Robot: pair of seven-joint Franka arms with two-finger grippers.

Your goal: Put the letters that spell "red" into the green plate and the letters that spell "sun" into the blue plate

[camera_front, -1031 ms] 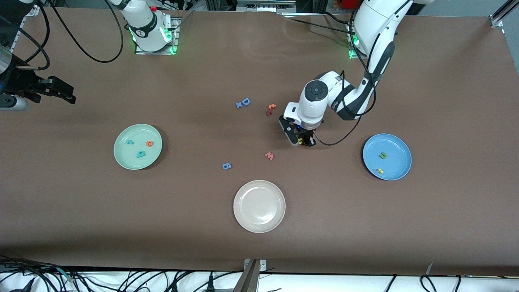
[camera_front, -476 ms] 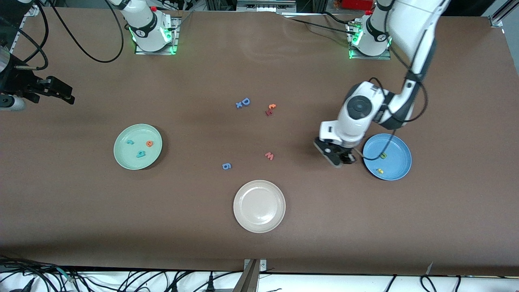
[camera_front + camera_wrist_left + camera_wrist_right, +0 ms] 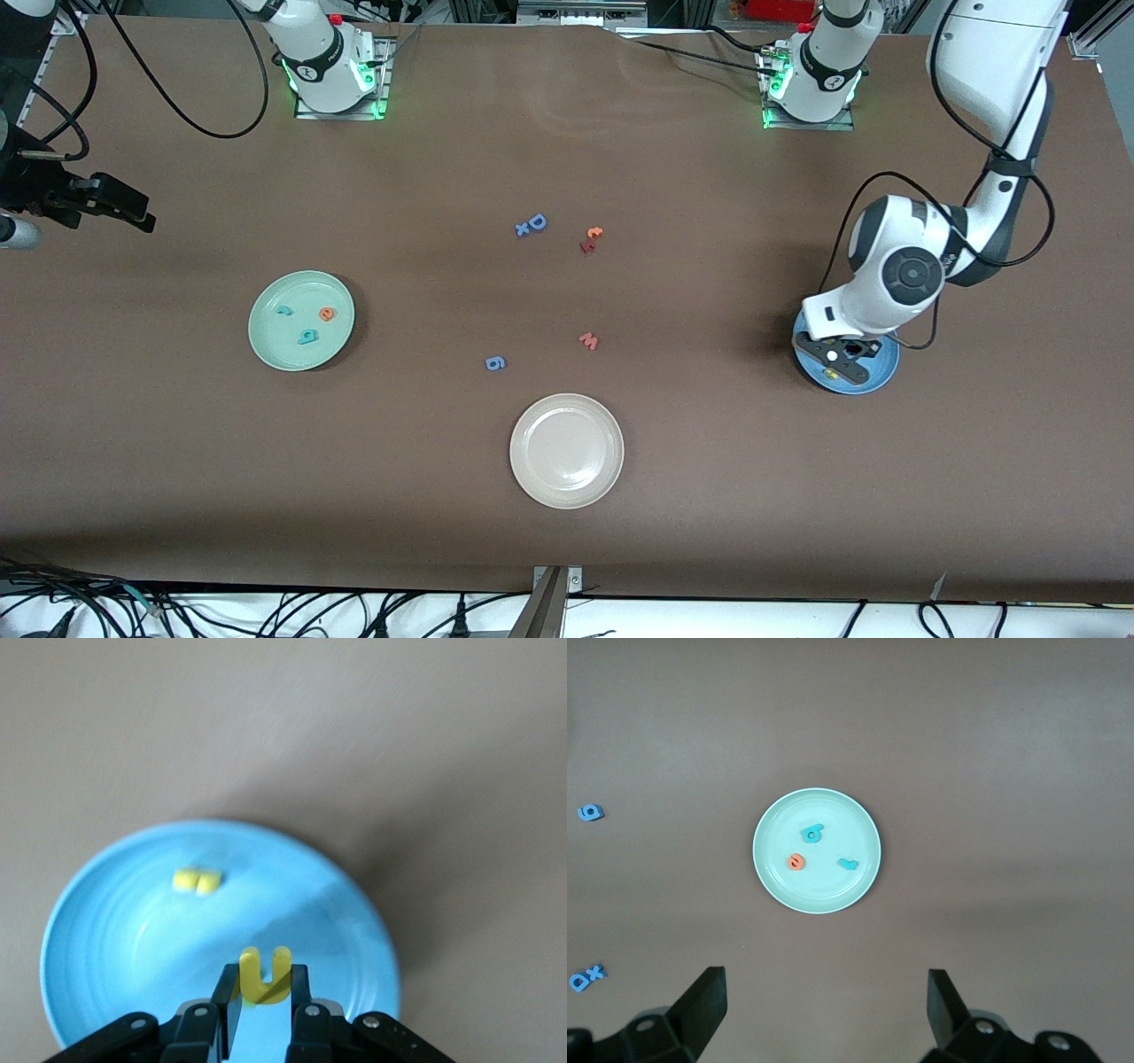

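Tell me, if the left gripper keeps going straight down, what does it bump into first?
Probably the blue plate. The left gripper, shut on a yellow letter, hangs right over it, so that letter would likely touch first.

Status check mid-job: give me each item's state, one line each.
green plate: holds the orange e, teal d, teal r
blue plate: holds two letters
left gripper: shut on yellow u-shaped letter, over blue plate
right gripper: open, waiting
cream plate: empty

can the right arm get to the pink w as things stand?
Probably yes. The right gripper is open and holds nothing, waiting high at its own end above the green plate. The pink w lies flat on bare table; the left gripper is over the blue plate.
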